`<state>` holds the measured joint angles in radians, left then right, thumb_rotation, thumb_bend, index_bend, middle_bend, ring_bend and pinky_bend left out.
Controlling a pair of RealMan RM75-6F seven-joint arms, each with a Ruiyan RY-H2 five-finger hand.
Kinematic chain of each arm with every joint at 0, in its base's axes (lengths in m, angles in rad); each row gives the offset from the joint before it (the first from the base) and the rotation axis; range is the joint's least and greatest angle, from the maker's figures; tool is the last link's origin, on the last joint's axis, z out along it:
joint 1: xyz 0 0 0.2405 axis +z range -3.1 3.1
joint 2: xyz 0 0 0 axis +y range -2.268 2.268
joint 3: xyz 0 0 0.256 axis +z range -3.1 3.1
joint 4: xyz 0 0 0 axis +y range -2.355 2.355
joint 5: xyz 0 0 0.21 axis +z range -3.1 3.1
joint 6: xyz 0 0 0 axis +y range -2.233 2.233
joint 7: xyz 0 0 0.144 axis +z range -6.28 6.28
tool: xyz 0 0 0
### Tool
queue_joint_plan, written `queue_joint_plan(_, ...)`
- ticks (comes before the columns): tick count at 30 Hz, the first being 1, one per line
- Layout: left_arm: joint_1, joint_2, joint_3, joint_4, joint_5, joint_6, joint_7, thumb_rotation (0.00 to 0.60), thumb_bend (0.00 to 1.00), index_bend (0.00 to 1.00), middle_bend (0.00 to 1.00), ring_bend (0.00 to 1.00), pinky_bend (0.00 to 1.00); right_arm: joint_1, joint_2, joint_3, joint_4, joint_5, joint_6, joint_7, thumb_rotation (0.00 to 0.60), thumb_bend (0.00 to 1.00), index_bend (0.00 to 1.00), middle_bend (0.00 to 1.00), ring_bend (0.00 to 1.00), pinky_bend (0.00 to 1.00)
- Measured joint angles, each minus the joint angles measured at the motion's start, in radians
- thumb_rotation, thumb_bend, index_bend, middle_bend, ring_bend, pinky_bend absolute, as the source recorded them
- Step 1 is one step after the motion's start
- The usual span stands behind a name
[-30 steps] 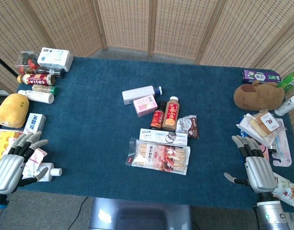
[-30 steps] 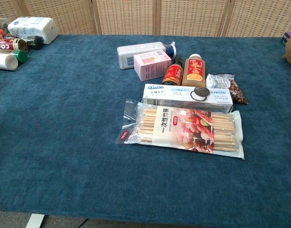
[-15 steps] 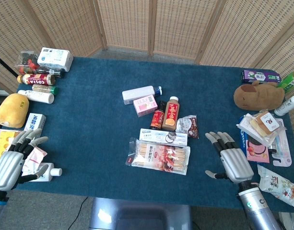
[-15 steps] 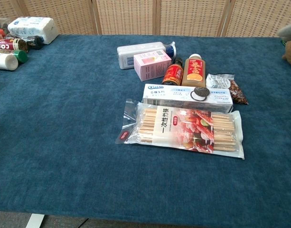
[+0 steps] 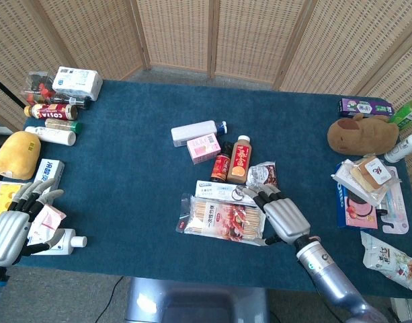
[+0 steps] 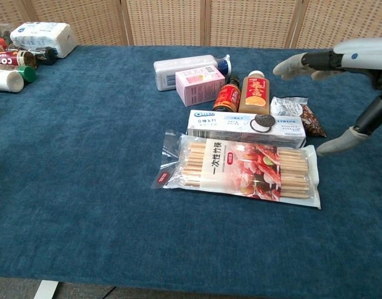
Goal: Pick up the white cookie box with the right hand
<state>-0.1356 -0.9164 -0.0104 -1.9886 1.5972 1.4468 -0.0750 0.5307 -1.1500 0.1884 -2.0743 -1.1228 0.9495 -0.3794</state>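
Hovering over the near middle of the table, the right hand [image 5: 284,217] holds nothing, its fingers spread wide with the tips above the right end of the white cookie box [image 6: 245,125]; from the chest view the hand looks well clear of the box, though how high is hard to tell. The left hand [image 5: 11,229] sits at the near left edge, fingers apart and empty.

The box lies flat and lengthwise, hemmed in on both long sides. Just in front of it, touching or nearly so, lies the clear bag of bamboo chopsticks [image 6: 240,167], holding a tidy row of sticks behind a printed label. Just behind it lie a small red bottle [image 6: 228,96] and an orange-capped drink bottle [image 6: 255,91], with a snack packet [image 6: 292,111] at the box's right end.

The risk, as I judge it, is crowding: fingers closing across the box could snag the slippery bag and drag it along, or knock into the two bottles behind. A grip at the right end alone may also let the long box tilt and slip out.

Farther back lie a pink carton [image 6: 200,85] and a white bottle on its side [image 6: 186,69].
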Motion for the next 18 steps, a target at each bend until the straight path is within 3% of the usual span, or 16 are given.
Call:
queue_joint_plan(9, 0.0, -0.003, -0.001, -0.005, 0.005, 0.003, 0.011, 0.6, 0.33, 0.19, 0.0, 0.0, 0.0, 0.131, -0.003, 0.014, 0.04, 0.191, -0.108, -0.016, 0.59, 0.05, 0.0, 0.0, 0.0, 0.0)
queue_joint_plan(18, 0.001, 0.0, -0.001, -0.016, 0.006, 0.006, 0.027, 0.6, 0.33, 0.18, 0.0, 0.0, 0.0, 0.274, -0.03, -0.014, 0.142, 0.39, -0.181, -0.059, 0.582, 0.05, 0.0, 0.0, 0.0, 0.0)
